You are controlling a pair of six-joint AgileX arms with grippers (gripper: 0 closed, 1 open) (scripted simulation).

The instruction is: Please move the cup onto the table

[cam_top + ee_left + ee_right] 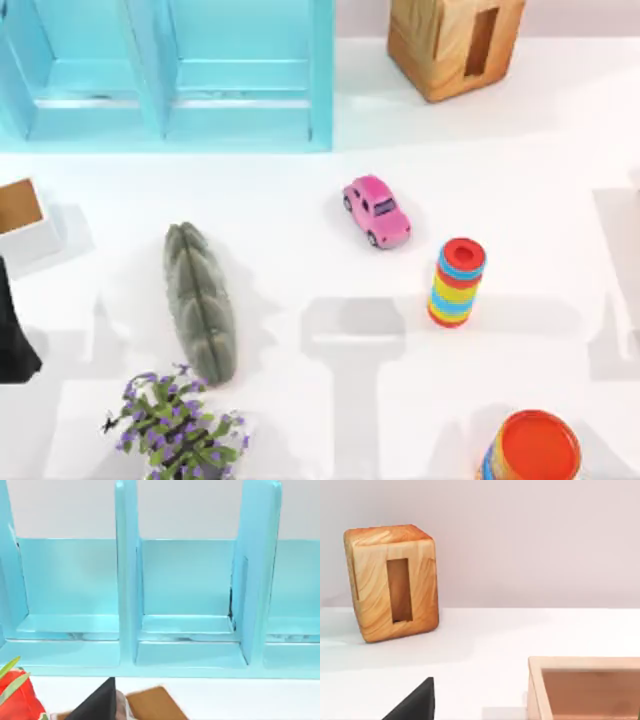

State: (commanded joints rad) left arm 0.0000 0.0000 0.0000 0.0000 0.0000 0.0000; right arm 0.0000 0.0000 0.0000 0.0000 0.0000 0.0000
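Observation:
The cup is out of view. The table (300, 250) is a wide white top that carries everything else. My left arm (15, 340) is a dark shape at the table's left edge, level with the grey-green pod. A dark part of my left gripper (97, 705) points at the light blue shelf unit (185, 610), whose compartments face it from a short way off. A dark part of my right gripper (415, 705) hangs low over the white top, facing the slotted wooden block (392, 582).
The shelf unit (170, 80) spans the back left and the wooden block (455, 40) the back right. A pink toy car (377, 210), a rainbow ring stack (458, 282), an orange-topped can (530, 450), a grey-green pod (200, 300) and a purple-flowered plant (175, 425) stand around.

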